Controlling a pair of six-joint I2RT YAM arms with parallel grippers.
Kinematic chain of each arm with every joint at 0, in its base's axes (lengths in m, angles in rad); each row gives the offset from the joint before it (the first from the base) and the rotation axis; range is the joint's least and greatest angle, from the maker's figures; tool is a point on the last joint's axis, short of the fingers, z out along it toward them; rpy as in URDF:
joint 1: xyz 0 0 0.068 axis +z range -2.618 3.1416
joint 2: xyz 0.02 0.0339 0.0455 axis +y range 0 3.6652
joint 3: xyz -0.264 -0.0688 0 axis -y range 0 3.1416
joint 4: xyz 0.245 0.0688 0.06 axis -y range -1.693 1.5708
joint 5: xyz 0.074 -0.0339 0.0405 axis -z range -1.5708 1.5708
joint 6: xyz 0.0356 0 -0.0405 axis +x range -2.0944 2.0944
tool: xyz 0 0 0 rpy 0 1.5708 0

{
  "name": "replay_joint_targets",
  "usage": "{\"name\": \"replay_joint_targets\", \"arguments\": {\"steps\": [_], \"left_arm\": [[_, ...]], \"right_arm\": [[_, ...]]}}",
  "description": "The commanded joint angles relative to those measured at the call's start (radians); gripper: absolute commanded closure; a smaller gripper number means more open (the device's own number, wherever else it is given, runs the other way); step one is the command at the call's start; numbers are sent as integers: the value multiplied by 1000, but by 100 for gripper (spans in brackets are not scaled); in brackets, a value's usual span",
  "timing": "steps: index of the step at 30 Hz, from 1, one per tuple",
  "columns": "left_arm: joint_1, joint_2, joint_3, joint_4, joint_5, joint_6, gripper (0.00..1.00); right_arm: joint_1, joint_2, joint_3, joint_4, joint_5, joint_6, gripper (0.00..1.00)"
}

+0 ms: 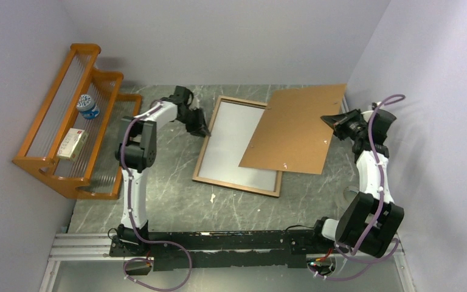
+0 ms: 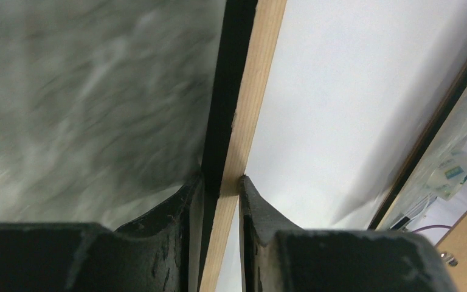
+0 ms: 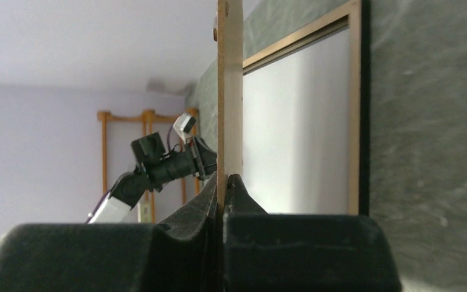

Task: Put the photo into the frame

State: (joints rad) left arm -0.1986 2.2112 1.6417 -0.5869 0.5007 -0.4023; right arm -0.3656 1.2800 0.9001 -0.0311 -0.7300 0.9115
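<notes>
The frame (image 1: 237, 184) lies brown wood side up on the marbled table, and the photo (image 1: 234, 146) rests inside it with its plain white back up. My left gripper (image 1: 202, 129) is shut on the frame's left rail (image 2: 249, 91), one finger on each side, beside the photo's white back (image 2: 340, 109). My right gripper (image 1: 330, 121) is shut on the right edge of the flat brown backing board (image 1: 295, 131). It holds the board over the frame's upper right part. In the right wrist view the board (image 3: 229, 91) shows edge-on between the fingers, with the frame (image 3: 354, 121) behind it.
An orange wooden rack (image 1: 67, 140) stands against the left wall, holding a small bottle (image 1: 88, 106) and a box (image 1: 72, 144). A tiny white scrap (image 1: 212, 197) lies on the table below the frame. Walls close in at the back and right.
</notes>
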Motion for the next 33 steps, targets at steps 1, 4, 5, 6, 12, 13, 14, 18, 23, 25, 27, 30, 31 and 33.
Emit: {"name": "replay_joint_targets", "arguments": {"steps": [1, 4, 5, 6, 12, 13, 14, 18, 23, 25, 27, 30, 31, 33], "left_arm": [[5, -38, -164, -86, -97, 48, 89], [7, -100, -245, -66, -101, 41, 88], [7, -125, -263, -65, -105, 38, 86], [7, -146, -279, -64, -106, 34, 86], [13, -295, -368, 1, -177, -10, 72], [14, -309, -376, 9, -184, -17, 69], [18, -323, -382, 19, -187, -21, 67], [28, -367, -400, 56, -178, -46, 58], [38, -382, -403, 69, -178, -65, 55], [44, -398, -413, 85, -180, -73, 54], [48, -425, -429, 107, -186, -75, 54], [51, -455, -448, 132, -209, -76, 54], [51, -458, -452, 137, -214, -77, 54], [53, -450, -457, 145, -207, -79, 55]], "right_arm": [[107, 25, 14, 245, -96, 69, 100], [177, 59, -17, 331, -77, 102, 100], [199, 80, -30, 373, -75, 126, 100], [219, 95, -45, 415, -71, 147, 100], [312, 194, -116, 635, -23, 229, 100], [326, 215, -119, 656, -23, 238, 100], [344, 233, -120, 680, -24, 244, 100], [397, 295, -129, 737, -11, 253, 100], [435, 361, -134, 803, -13, 263, 100], [444, 381, -139, 823, -10, 267, 100], [451, 397, -143, 841, -6, 272, 100], [467, 416, -148, 844, 20, 270, 100], [473, 419, -153, 847, 34, 272, 100], [488, 427, -170, 856, 75, 284, 100]]}}
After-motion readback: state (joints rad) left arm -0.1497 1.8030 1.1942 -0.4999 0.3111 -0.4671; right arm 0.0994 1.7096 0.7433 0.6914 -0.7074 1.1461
